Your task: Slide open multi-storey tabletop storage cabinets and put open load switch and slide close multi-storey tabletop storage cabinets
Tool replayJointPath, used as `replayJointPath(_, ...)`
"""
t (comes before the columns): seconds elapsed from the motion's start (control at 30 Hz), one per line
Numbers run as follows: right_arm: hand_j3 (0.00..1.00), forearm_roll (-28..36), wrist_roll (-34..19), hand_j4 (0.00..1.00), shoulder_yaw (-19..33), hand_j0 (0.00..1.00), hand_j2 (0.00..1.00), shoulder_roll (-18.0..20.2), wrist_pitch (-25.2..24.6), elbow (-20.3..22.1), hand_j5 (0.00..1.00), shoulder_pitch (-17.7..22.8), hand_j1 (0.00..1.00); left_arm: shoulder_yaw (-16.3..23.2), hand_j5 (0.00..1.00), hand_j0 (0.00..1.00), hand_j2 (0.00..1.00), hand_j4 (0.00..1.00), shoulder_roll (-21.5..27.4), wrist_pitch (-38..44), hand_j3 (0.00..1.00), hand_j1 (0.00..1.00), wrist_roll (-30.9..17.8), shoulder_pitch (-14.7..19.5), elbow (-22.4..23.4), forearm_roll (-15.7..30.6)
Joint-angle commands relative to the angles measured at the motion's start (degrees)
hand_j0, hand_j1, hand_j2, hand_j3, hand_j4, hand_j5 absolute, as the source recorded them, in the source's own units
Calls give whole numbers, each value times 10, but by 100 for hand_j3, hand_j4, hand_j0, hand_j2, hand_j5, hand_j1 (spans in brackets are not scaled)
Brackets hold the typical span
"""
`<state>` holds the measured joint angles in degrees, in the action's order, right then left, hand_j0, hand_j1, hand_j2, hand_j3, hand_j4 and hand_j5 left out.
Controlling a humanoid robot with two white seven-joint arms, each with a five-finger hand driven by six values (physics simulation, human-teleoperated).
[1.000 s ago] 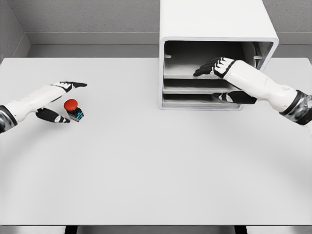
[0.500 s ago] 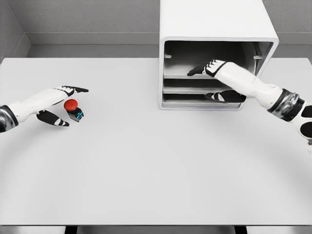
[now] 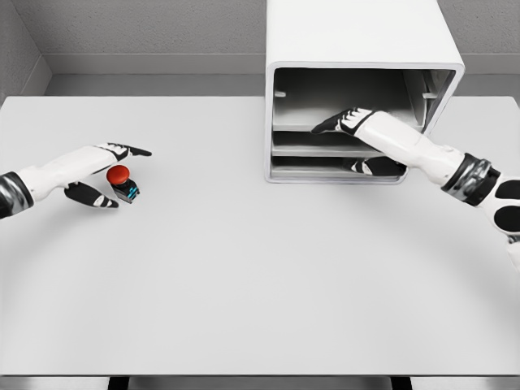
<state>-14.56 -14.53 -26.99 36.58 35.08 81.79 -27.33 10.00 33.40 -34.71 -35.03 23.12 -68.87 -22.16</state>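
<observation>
The load switch (image 3: 121, 181), a red mushroom button on a dark base with a blue mark, stands on the table at the left. My left hand (image 3: 122, 174) is open around it, fingers (image 3: 122, 150) stretched behind it and thumb (image 3: 93, 197) in front; I cannot tell whether they touch it. The white storage cabinet (image 3: 357, 41) stands at the back right, its front open on stacked trays. My right hand (image 3: 341, 146) reaches into it, its fingers (image 3: 337, 122) lying flat over the upper tray (image 3: 301, 140) and its thumb (image 3: 375, 166) at the lower tray. It holds nothing.
The white table (image 3: 244, 268) runs to a front edge near the bottom of the view. A grey wall and ledge (image 3: 154, 73) run along behind it. The cabinet's right side wall (image 3: 443, 85) flanks my right forearm.
My right hand has slid leftwards along the upper tray and its forearm has dropped lower. The left hand and the switch have barely moved.
</observation>
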Motion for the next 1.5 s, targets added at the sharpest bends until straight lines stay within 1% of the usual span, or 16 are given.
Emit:
replayJointPath(0.0, 82, 3, 0, 82, 0, 82, 82, 1, -1, 1, 82, 1, 82, 5, 96, 96, 96, 96, 5, 2, 96, 96, 0, 0, 0, 4)
replayJointPath(0.17, 82, 2, 0, 82, 0, 82, 82, 3, -1, 1, 82, 4, 82, 11, 95, 95, 95, 95, 13, 0, 95, 95, 0, 4, 0, 4)
replayJointPath(0.2, 82, 2, 0, 82, 0, 82, 82, 4, -1, 1, 82, 5, 82, 32, 95, 95, 95, 95, 31, -1, 95, 95, 0, 6, -1, 6)
replayJointPath(0.33, 83, 1, 0, 83, 1, 83, 83, 5, -1, 14, 83, 11, 83, 35, 95, 95, 95, 95, 33, -2, 95, 95, 0, 12, -2, 7)
replayJointPath(0.47, 83, 1, 0, 83, 1, 83, 83, 9, -1, 16, 83, 18, 83, 35, 92, 92, 92, 92, 33, -2, 92, 92, 0, 12, -22, 7)
replayJointPath(0.53, 83, 2, 1, 83, 2, 83, 83, 20, -1, 38, 83, 26, 83, 35, 91, 91, 91, 91, 33, -1, 91, 91, 0, 12, -30, 7)
replayJointPath(0.6, 83, 3, 1, 83, 3, 83, 83, 24, -1, 43, 83, 28, 83, 35, 87, 87, 87, 87, 33, 0, 87, 87, 0, 12, -30, 7)
replayJointPath(0.63, 83, 4, 0, 83, 3, 83, 83, 29, -1, 44, 83, 28, 83, 35, 81, 81, 81, 81, 33, 1, 81, 81, 0, 12, -30, 6)
replayJointPath(0.77, 80, 7, 0, 80, 7, 80, 80, 39, -1, 65, 80, 36, 80, 38, 73, 73, 73, 73, 33, 1, 73, 73, 0, 11, -30, 4)
replayJointPath(0.83, 79, 8, 0, 79, 7, 79, 79, 44, -1, 65, 79, 36, 79, 45, 74, 74, 74, 74, 33, 2, 74, 74, 0, 11, -30, 3)
replayJointPath(1.07, 75, 9, 0, 75, 7, 75, 75, 52, -1, 66, 75, 43, 75, 46, 74, 74, 74, 74, 34, 3, 74, 74, 0, 11, -27, -3)
replayJointPath(1.13, 75, 9, 1, 75, 8, 75, 75, 62, -1, 85, 75, 52, 75, 45, 74, 74, 74, 74, 34, 3, 74, 74, 0, 11, -25, -6)
replayJointPath(1.23, 75, 10, 1, 75, 9, 75, 75, 66, -1, 87, 75, 55, 75, 44, 74, 74, 74, 74, 34, 4, 74, 74, 0, 11, -22, -7)
replayJointPath(1.33, 77, 17, 1, 77, 10, 77, 77, 65, -1, 85, 77, 48, 77, 44, 74, 74, 74, 74, 34, 4, 74, 74, 0, 12, -21, -7)
replayJointPath(1.4, 77, 17, 1, 77, 29, 77, 77, 62, -1, 84, 77, 49, 77, 44, 74, 74, 74, 74, 34, 4, 74, 74, 0, 12, -17, -7)
replayJointPath(1.47, 77, 16, 2, 77, 30, 77, 77, 58, -1, 78, 77, 47, 77, 42, 73, 73, 73, 73, 34, 5, 73, 73, 0, 12, -16, -7)
